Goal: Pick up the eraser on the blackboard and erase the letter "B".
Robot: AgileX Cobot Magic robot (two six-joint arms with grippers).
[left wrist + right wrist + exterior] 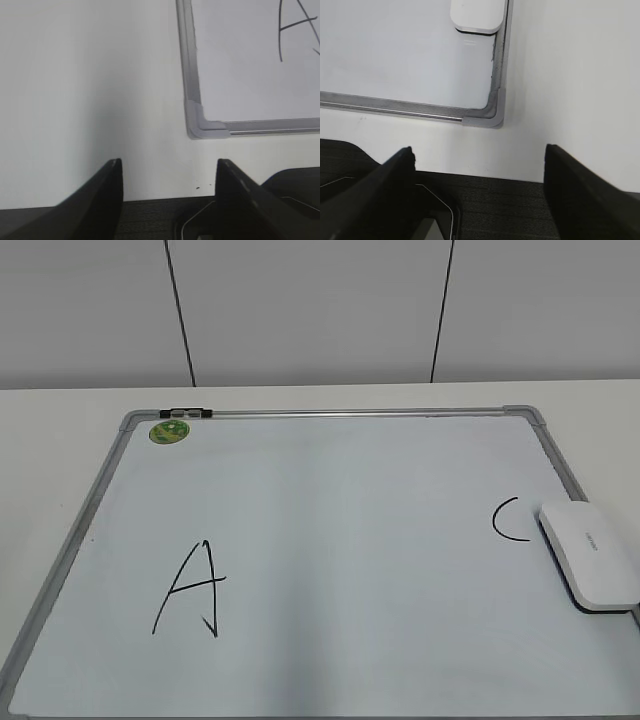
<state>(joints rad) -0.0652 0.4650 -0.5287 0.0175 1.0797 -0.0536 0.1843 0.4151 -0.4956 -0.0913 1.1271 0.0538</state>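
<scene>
- Lying nearest the exterior camera on the right, the eraser (590,555) rests flat on the whiteboard (330,500), hard against the board's right frame rail and toward the bench's near right corner; its white top faces up, a dark underside shows along its near end, and tiny grey lettering sits on top.
- From the right wrist view the eraser (476,15) appears at the top edge, just inside the board's frame (497,75) and a little way up from the rounded corner cap.
- Just left of the eraser, the black "C" (508,520) is drawn on the board, close to the eraser but not touching it.
- No letter "B" shows on the board in any view; the stretch between the two letters is bare white.
- The black "A" (192,588) stands on the board's left half, toward the bench's near left corner; part of it shows in the left wrist view (295,30).
- A round green sticker (169,430) sits near the board's far left corner, beside a small dark clip (186,413) on the top rail.
- The board lies flat on the white bench (60,430).
- The left claw (169,200) hangs off the board's near left corner over the bench edge, fingers spread apart, gripping nothing.
- The right claw (479,200) hangs off the board's near right corner, fingers wide apart, gripping nothing.
</scene>
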